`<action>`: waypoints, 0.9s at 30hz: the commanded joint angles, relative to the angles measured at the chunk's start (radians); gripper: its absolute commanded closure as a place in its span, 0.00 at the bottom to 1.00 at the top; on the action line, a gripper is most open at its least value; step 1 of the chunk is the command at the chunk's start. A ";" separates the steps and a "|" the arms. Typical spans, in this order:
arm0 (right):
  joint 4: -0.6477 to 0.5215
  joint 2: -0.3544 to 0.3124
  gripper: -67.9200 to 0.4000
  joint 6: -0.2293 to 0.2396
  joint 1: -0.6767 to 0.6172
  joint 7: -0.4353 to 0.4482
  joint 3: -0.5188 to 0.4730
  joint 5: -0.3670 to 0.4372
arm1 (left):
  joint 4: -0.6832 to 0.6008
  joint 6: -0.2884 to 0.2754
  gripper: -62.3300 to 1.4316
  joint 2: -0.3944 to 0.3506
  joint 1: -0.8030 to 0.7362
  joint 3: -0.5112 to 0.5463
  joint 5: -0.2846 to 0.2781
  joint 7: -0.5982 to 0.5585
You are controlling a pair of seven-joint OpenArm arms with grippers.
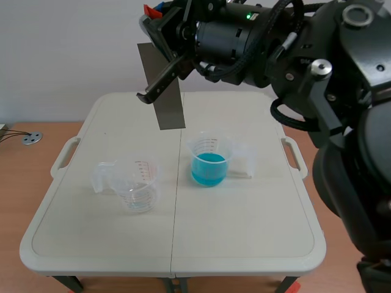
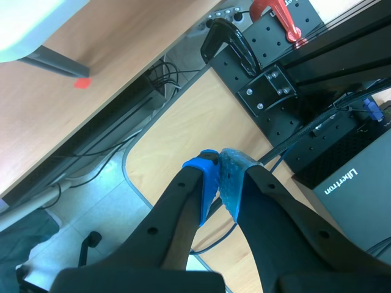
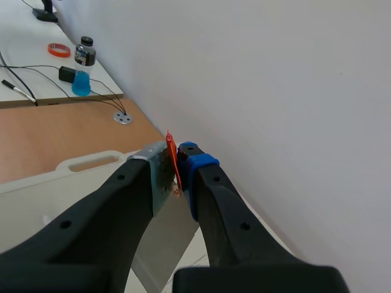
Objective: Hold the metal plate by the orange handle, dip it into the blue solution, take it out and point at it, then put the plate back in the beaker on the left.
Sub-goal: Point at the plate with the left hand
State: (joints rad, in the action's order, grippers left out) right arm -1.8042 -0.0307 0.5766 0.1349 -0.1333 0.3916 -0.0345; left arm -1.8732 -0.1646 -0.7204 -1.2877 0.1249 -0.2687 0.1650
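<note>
The grey metal plate (image 1: 161, 85) hangs high above the table's far middle, held by its orange handle (image 1: 149, 10) in my right gripper (image 1: 160, 17), which is shut on that handle. In the right wrist view the orange handle (image 3: 173, 160) is pinched between the pads and the plate (image 3: 165, 244) hangs below the right gripper (image 3: 176, 174). The beaker of blue solution (image 1: 209, 161) stands right of the table's middle seam. An empty clear beaker (image 1: 137, 185) stands to its left. My left gripper (image 2: 219, 177) is shut on nothing, off the table over a light wooden board.
The white folding table (image 1: 256, 220) has side handles (image 1: 64, 155). A black rig with a red clamp (image 2: 278, 12) and a black box (image 2: 348, 174) lie ahead of the left gripper. A bottle of blue liquid (image 3: 82, 67) stands on a far desk.
</note>
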 commanded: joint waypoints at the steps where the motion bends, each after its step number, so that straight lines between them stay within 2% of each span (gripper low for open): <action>1: -0.022 -0.017 0.97 -0.003 0.018 0.012 -0.013 0.012 | -0.007 -0.005 0.95 0.004 0.027 -0.001 -0.002 -0.010; 13: -0.022 -0.126 0.97 0.001 0.018 0.063 -0.130 0.032 | -0.007 -0.008 0.95 -0.018 0.379 -0.002 -0.004 -0.007; 17: -0.022 -0.170 0.97 0.001 0.021 0.075 -0.136 0.048 | -0.006 -0.042 0.95 -0.018 0.521 -0.023 -0.004 -0.007; 20: -0.022 -0.202 0.97 0.000 0.032 0.077 -0.137 0.073 | 0.004 -0.074 0.95 -0.018 0.636 -0.072 -0.004 -0.007; 27: -0.021 -0.239 0.97 0.000 0.064 0.072 -0.136 0.103 | 0.088 -0.078 0.95 -0.007 0.928 -0.265 -0.008 0.004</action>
State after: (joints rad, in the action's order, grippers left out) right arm -1.8042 -0.2634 0.5842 0.1730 -0.0761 0.2611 0.0555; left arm -1.7897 -0.2409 -0.7361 -0.3790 -0.1360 -0.2691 0.1753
